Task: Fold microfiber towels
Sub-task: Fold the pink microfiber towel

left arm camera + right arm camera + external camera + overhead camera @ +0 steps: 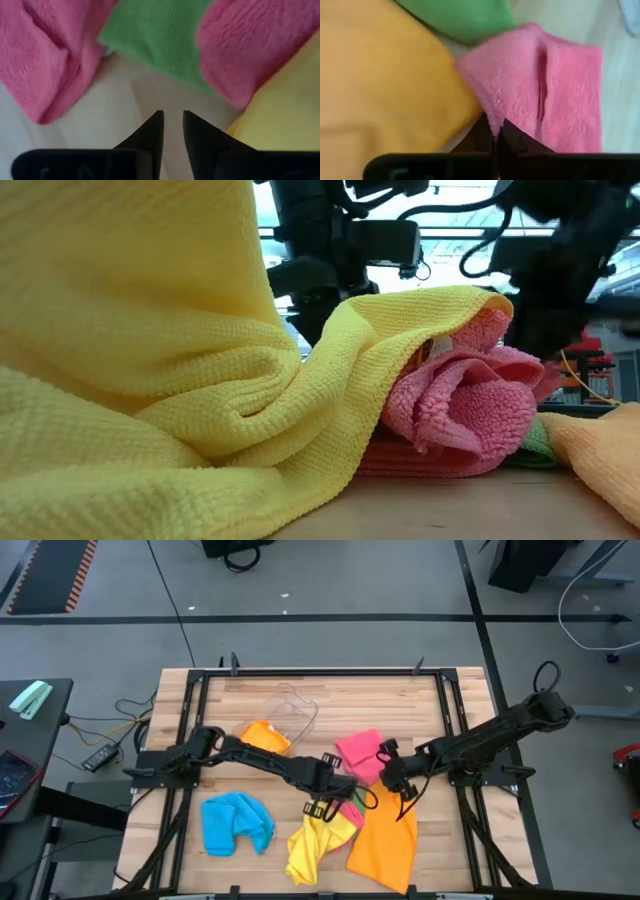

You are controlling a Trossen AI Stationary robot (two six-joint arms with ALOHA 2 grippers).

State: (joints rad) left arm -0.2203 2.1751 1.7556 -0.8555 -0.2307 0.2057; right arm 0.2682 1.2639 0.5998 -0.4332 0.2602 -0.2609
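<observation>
Several microfiber towels lie on the wooden table. A pink towel sits at the middle, with a green one beside it. Nearer the front edge lie a yellow one, a large orange one and a blue one. My right gripper is shut on the pink towel. My left gripper hovers over bare wood between pink, green and yellow cloth. Its fingers stand a narrow gap apart with nothing between them. My right gripper pinches a corner of the pink towel between its two fingertips. It comes slanting down from the table's right side. The rest of the towel spreads away from the fingers and lies beside the orange towel. One layer or several, I cannot tell.
A clear plastic tub stands at the far middle, with an orange cloth at its mouth. In the low view the yellow towel fills the foreground, with the pink towel bunched behind it.
</observation>
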